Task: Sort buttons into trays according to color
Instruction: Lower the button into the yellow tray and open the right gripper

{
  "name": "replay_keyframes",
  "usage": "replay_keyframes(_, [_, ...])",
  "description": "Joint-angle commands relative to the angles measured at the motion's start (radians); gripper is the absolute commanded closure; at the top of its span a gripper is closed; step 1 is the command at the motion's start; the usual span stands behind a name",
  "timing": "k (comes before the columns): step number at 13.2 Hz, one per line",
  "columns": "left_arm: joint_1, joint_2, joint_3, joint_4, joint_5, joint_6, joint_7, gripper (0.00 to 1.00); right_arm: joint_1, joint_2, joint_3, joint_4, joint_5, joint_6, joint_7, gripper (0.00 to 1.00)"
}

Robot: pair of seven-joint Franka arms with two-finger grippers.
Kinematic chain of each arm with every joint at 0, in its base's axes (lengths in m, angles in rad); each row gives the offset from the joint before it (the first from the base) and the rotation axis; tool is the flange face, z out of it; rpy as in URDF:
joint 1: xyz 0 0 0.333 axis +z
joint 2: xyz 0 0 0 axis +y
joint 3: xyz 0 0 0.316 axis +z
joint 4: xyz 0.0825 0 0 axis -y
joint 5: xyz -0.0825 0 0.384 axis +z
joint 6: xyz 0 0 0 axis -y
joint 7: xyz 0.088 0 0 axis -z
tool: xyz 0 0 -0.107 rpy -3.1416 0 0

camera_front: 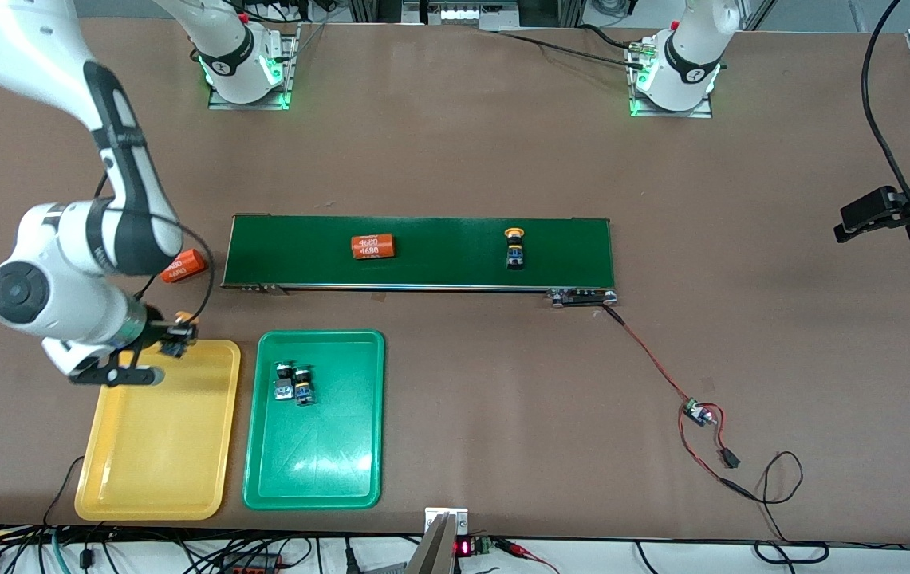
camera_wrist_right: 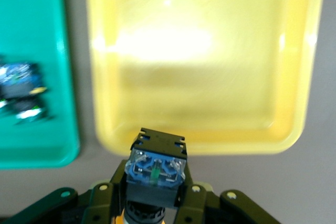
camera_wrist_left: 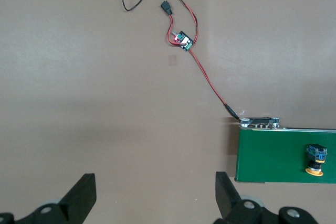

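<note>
- Front view: the held button (camera_front: 178,330) hangs in the right end effector (camera_front: 175,335) just over the yellow tray (camera_front: 155,446), at the rim on its conveyor side, so the drop spot lies straight below and a little inward.
- The right wrist view shows the button (camera_wrist_right: 156,169) gripped by its cap end, its blue-and-black body pointing toward the tray; a sliver of yellow cap shows between the fingers.
- The right end effector is closed narrowly on that button.
- Two buttons (camera_front: 295,384) lie side by side in the green tray (camera_front: 315,470), beside the yellow one.
- One yellow-capped button (camera_front: 514,247) lies on the conveyor belt (camera_front: 439,251), its long axis across the belt.
- The left end effector (camera_front: 873,215) waits spread wide and empty above the bare tabletop (camera_front: 502,414) at its own end, the nearer arm to that button.
</note>
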Motion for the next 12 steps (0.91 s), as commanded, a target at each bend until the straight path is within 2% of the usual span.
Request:
replay_keyframes(1, [-0.005, -0.002, 0.006, 0.016, 0.0, -0.017, 0.015, 0.0, -0.01, 0.144, -0.05, 0.153, -0.009, 0.063, -0.104, 0.92])
replay_keyframes(4, [-0.005, -0.008, 0.006, 0.014, -0.003, -0.025, 0.015, 0.0, -0.009, 0.245, -0.098, 0.156, -0.01, 0.278, -0.14, 0.92])
replay_keyframes(5, [-0.005, -0.01, 0.007, 0.014, -0.003, -0.026, 0.015, 0.0, -0.007, 0.27, -0.104, 0.159, -0.01, 0.324, -0.142, 0.92])
replay_keyframes(7, [-0.005, -0.01, 0.006, 0.014, -0.004, -0.025, 0.015, 0.0, -0.007, 0.287, -0.107, 0.159, -0.01, 0.36, -0.142, 0.85])
replay_keyframes(8, [-0.004, -0.01, 0.007, 0.016, -0.01, -0.023, 0.015, 0.0, -0.006, 0.287, -0.107, 0.156, -0.01, 0.358, -0.142, 0.75])
replay_keyframes(9, [-0.001, -0.01, 0.009, 0.013, -0.013, -0.025, 0.015, 0.0, -0.006, 0.287, -0.107, 0.155, -0.01, 0.361, -0.142, 0.35])
replay_keyframes(10, [-0.001, -0.01, 0.012, 0.011, -0.015, -0.025, 0.015, 0.0, -0.009, 0.289, -0.106, 0.146, -0.009, 0.366, -0.148, 0.0])
replay_keyframes(12, [0.002, -0.01, 0.013, 0.011, -0.014, -0.02, 0.015, 0.0, -0.001, 0.287, -0.106, 0.139, -0.006, 0.364, -0.16, 0.0])
